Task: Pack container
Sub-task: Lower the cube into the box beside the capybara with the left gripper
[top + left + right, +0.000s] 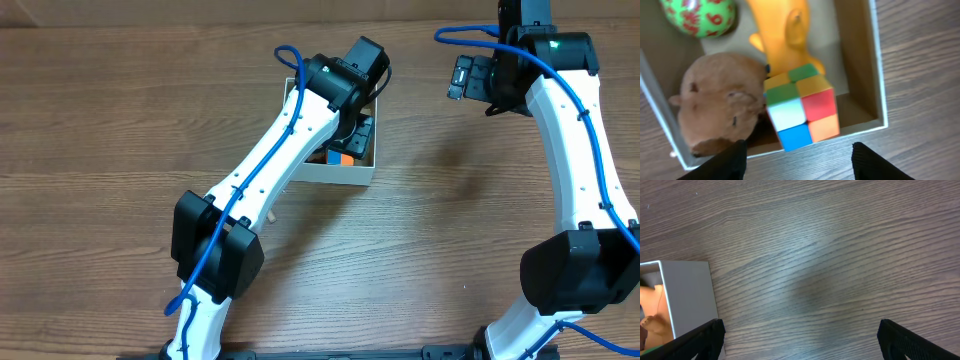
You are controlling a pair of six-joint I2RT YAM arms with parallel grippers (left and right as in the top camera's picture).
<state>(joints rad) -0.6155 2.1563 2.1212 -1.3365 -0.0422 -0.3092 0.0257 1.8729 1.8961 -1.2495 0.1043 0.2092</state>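
The container (pixel 337 173), a white-walled box with a light grey bottom, sits on the wooden table, mostly hidden under my left arm. The left wrist view looks into it (pixel 862 75). It holds a brown plush animal (pixel 717 107), a multicoloured puzzle cube (pixel 800 107), an orange toy (pixel 782 42) and a green ball with red numbers (pixel 697 17). The cube also shows in the overhead view (pixel 340 157). My left gripper (pixel 797 167) (pixel 355 125) hangs open and empty above the container's edge. My right gripper (pixel 466 78) (pixel 800 345) is open and empty over bare table to the container's right.
The right wrist view shows one corner of the container (pixel 687 292) at its left edge and wood-grain table (pixel 840 255) elsewhere. A small light speck (pixel 270 214) lies on the table beside my left arm.
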